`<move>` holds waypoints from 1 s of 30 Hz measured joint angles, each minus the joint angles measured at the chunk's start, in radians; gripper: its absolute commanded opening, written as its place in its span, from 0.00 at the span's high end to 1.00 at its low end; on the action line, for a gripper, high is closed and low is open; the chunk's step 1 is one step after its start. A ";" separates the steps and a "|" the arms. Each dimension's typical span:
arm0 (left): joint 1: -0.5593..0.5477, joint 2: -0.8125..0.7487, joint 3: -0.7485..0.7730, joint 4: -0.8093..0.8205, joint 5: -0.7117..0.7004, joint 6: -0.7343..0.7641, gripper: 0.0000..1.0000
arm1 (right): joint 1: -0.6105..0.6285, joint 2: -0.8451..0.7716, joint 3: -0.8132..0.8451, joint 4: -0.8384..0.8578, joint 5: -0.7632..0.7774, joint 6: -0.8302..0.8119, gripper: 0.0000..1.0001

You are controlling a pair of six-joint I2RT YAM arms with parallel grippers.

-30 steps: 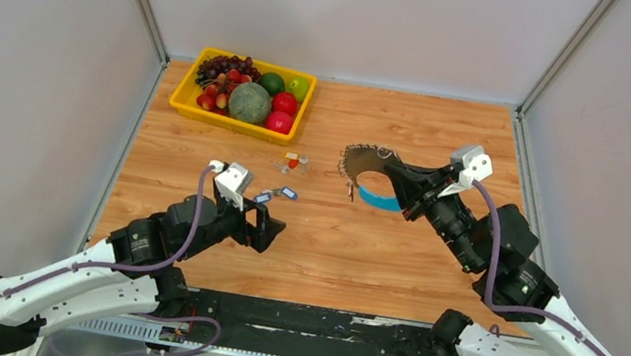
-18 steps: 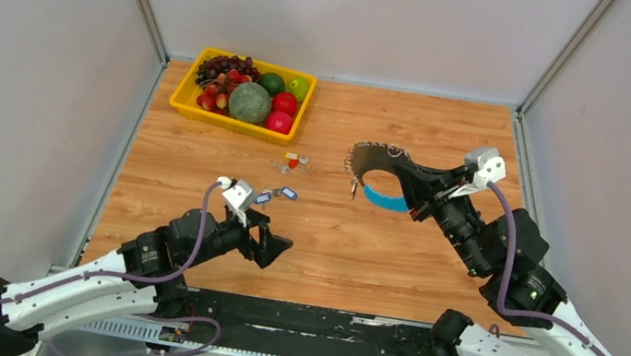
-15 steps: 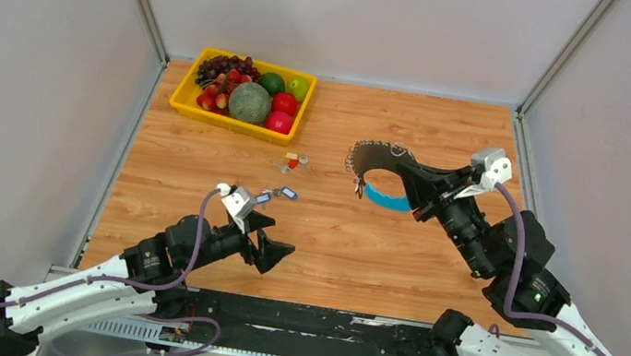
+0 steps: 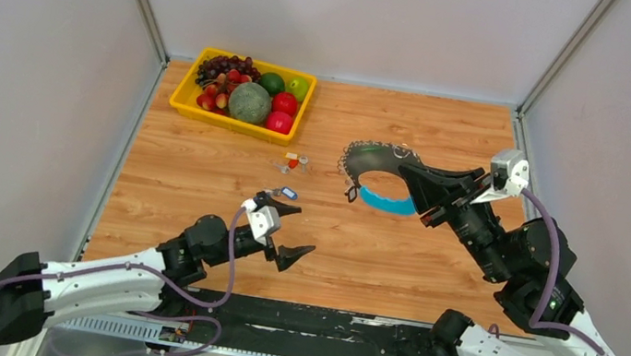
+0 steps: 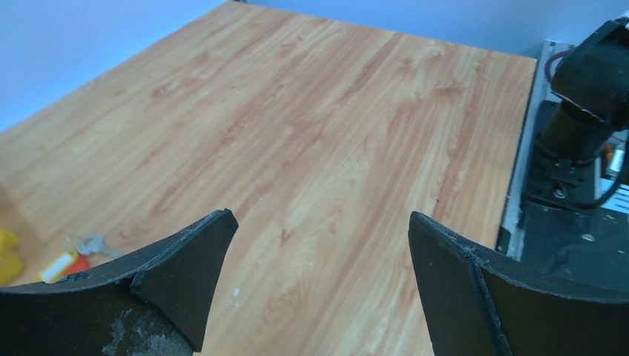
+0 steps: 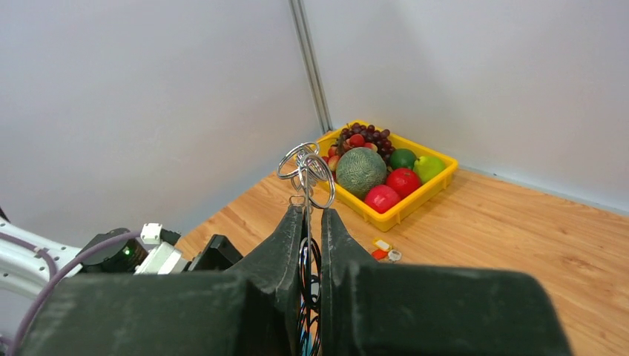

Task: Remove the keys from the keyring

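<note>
The right hand (image 4: 409,174) is clamped on the keyring (image 4: 361,156), at 3 o'clock from the centre of the tabletop (image 4: 200,176). In the wrist view its fingers (image 6: 285,237) pinch the hoop edge-on, and small wire rings (image 6: 305,167) stand proud above the tips. Treat this grip as an anchor. It turns the silvery fringe toward 9 o'clock, where the other arm can reach it. You cannot tell whether the blue arc touches the tabletop.

The left hand (image 4: 295,231) has its jaws spread wide and holds nothing. It sits at 7 o'clock near the front edge, well apart from the hoop. That spread suits an approach to a single key.

Loose keys (image 4: 293,162) lie near centre toward 10 o'clock, and a blue-tagged key (image 4: 287,194) lies just beyond the left hand. Both lie short of the fruit tray (image 4: 181,103) at 11 o'clock, which plays no part.
</note>
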 measured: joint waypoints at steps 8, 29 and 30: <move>0.000 0.159 0.047 0.220 -0.024 0.139 0.18 | 0.000 0.031 0.002 0.004 -0.050 0.019 1.00; -0.036 0.321 0.148 0.459 -0.097 0.164 0.38 | 0.000 0.089 0.002 0.069 -0.141 0.045 1.00; -0.036 0.322 0.149 0.460 -0.097 0.166 0.43 | 0.000 0.089 0.002 0.069 -0.143 0.045 1.00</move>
